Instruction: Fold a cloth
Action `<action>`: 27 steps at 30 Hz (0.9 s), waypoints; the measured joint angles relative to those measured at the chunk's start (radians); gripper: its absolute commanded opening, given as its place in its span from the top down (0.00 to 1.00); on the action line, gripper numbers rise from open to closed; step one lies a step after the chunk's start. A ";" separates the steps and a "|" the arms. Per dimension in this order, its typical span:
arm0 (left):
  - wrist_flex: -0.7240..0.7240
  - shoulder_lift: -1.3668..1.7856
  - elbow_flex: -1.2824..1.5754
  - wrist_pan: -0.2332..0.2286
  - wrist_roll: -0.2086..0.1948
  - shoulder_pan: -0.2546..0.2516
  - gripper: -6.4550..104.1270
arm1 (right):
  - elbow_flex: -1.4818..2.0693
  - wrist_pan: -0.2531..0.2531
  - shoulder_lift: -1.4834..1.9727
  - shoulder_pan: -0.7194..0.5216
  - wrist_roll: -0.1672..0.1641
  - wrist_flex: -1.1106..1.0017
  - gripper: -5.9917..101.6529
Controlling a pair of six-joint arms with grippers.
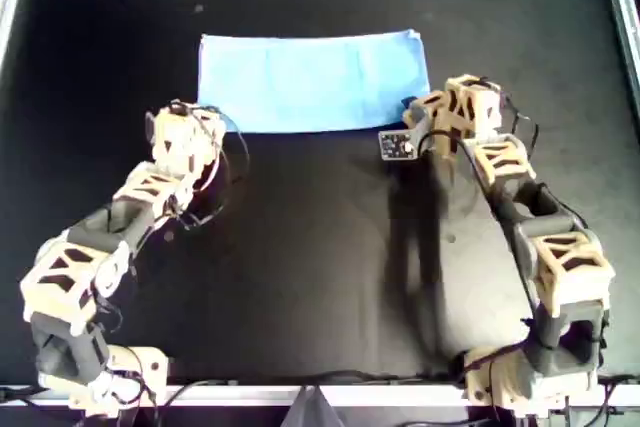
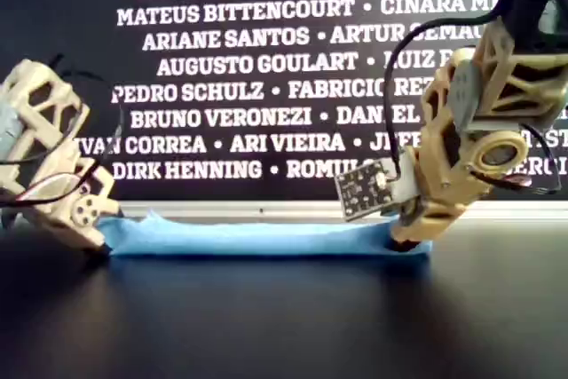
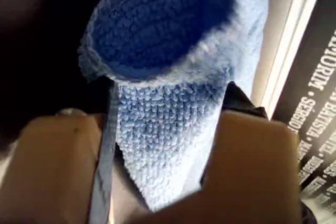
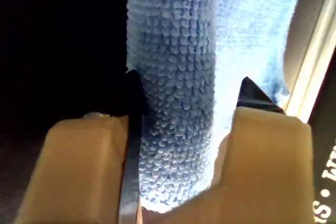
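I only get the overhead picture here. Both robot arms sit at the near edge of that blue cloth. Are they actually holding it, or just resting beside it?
Observer: The left wrist view shows the cloth bunched between the left gripper's fingers, so it has hold of it.
Operator: And the other arm?
Observer: Same there. In the right wrist view a fold of cloth runs between the right gripper's fingers.
Operator: Is the cloth lifted off the table?
Observer: The exterior view shows it as a low strip on the table, with only a small peak raised beside the left gripper.
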 measured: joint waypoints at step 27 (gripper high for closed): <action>-0.006 -0.006 -0.009 0.000 0.000 0.000 0.92 | 0.000 -0.003 0.000 0.003 0.000 0.000 0.95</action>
